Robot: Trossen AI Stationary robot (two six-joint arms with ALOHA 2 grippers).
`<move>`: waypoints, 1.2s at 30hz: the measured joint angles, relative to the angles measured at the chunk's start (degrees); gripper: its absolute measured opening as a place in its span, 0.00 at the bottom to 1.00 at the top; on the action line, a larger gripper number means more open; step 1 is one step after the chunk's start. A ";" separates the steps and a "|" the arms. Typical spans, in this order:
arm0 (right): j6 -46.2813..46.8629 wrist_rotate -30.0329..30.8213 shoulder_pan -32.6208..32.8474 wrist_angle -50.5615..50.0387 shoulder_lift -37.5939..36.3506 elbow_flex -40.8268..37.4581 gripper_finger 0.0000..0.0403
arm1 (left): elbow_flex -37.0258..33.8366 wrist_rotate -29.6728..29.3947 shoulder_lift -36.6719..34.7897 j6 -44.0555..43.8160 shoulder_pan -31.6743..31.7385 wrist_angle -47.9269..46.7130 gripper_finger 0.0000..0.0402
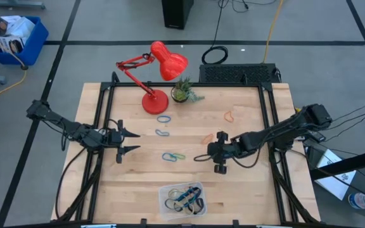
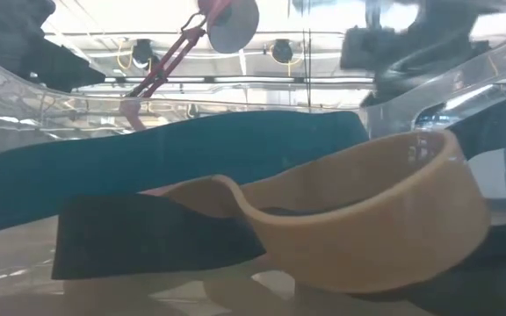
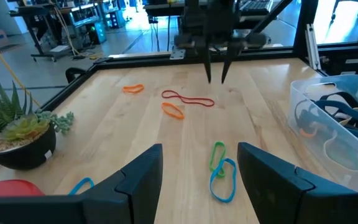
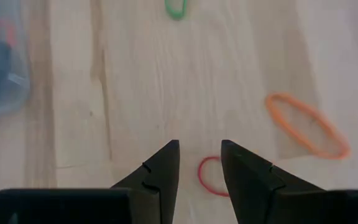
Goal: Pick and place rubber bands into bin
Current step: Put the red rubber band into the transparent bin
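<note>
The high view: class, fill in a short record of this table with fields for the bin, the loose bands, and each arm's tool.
bin: clear tray at the table's near edge, already holding several bands
loose bands: blue, blue, green-and-blue pair, orange, orange
red band: just ahead of the right tool
left tool: open, left of the bands
right tool: open, pointing down above the table, empty

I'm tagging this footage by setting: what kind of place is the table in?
Probably a robotics lab or workshop: bare concrete floor with dark tape lines, loose cables by the table, and equipment benches in the room behind.
</note>
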 joint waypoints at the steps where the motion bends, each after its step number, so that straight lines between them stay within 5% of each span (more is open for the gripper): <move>1: 0.63 -0.88 -0.47 2.01 0.00 -1.70 0.27 | 0.00 0.00 -0.01 0.00 -0.01 0.00 0.53; 16: 3.34 -2.17 -0.86 18.29 0.00 -15.42 0.20 | 0.00 -0.02 0.00 3.56 -0.01 -0.02 0.53; 36: 1.60 0.25 -0.69 19.95 3.26 -15.73 0.15 | 0.00 0.00 -0.02 2.95 0.00 -0.04 0.53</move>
